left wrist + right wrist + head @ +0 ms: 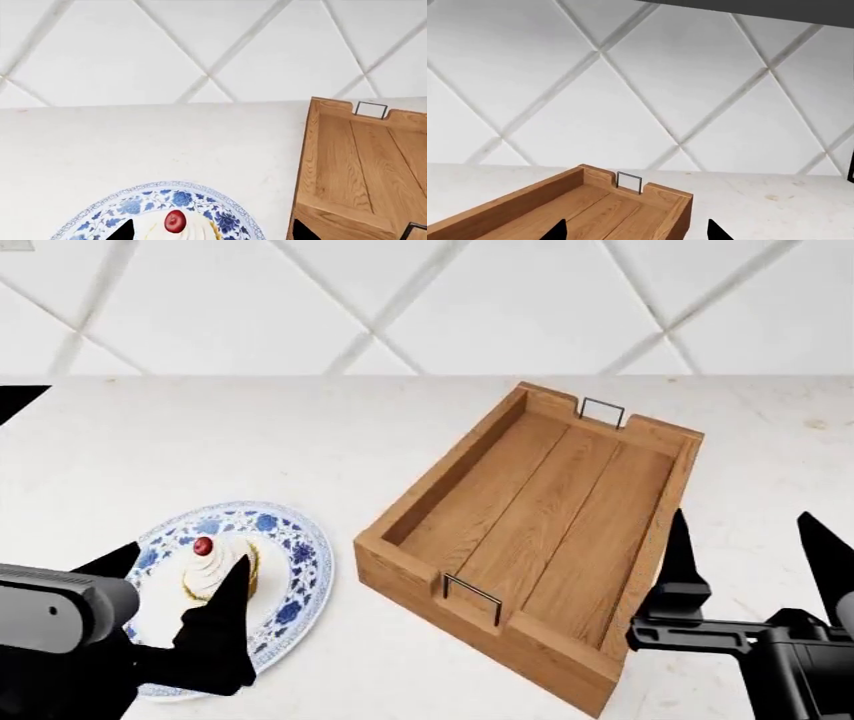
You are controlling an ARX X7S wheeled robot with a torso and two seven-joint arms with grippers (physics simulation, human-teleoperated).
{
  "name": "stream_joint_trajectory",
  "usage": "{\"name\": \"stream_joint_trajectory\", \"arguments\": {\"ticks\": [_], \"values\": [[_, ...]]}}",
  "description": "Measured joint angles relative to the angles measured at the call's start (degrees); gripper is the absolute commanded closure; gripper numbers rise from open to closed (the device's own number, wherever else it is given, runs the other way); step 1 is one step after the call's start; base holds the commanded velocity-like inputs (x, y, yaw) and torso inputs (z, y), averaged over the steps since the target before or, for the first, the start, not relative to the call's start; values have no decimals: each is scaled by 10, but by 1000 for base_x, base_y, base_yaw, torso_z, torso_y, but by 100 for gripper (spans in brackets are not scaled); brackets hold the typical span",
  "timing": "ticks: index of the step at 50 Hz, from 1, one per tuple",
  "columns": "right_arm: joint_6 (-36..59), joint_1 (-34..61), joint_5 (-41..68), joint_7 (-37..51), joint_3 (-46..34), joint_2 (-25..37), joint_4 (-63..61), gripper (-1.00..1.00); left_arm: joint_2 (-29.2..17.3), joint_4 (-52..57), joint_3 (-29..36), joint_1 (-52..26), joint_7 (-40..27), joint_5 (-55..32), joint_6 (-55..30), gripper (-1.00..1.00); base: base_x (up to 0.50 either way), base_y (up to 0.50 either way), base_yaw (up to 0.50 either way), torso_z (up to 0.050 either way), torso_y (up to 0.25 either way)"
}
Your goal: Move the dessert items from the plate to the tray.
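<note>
The left pincer (180, 590) hung low over the near part of the blue-and-white plate (296, 580), its two dark fingers spread wide and gripping nothing. The cupcake (214, 565), white frosting topped by a red cherry (203, 546), stood on the plate between those fingers, with one finger in front of it and the other at its left; whether either touched it could not be told. No ice cream cone showed in any view. The right pincer (747, 555) hovered, fingers wide apart and empty, over the near right corner of the wooden tray (400, 512). The tray lay slantwise on the pale counter (334, 430), just right of the plate, holding nothing, a wire handle (471, 598) at its near end and another (602, 410) at its far end. Beyond the counter rose a white wall (441, 300) crossed by diagonal seams.
</note>
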Motion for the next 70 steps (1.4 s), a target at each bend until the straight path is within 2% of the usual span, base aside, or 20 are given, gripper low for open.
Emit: {"name": "stream_joint_trajectory", "arguments": {"ticks": [9,20,70], "values": [[-20,2,14,20,-13,22,3,-100,-67,-15,11,1,-61,-98,1,-100,0,0,0,0,0],[-36,2,19,31,-23,37,7,-100,-96,-45,46,-8,-90,-135,-6,-100,0,0,0,0,0],[-87,-19,22,63,-44,81,8,-100,-63,-172,184,-95,-64,-62,-40,-100,0,0,0,0,0]]}}
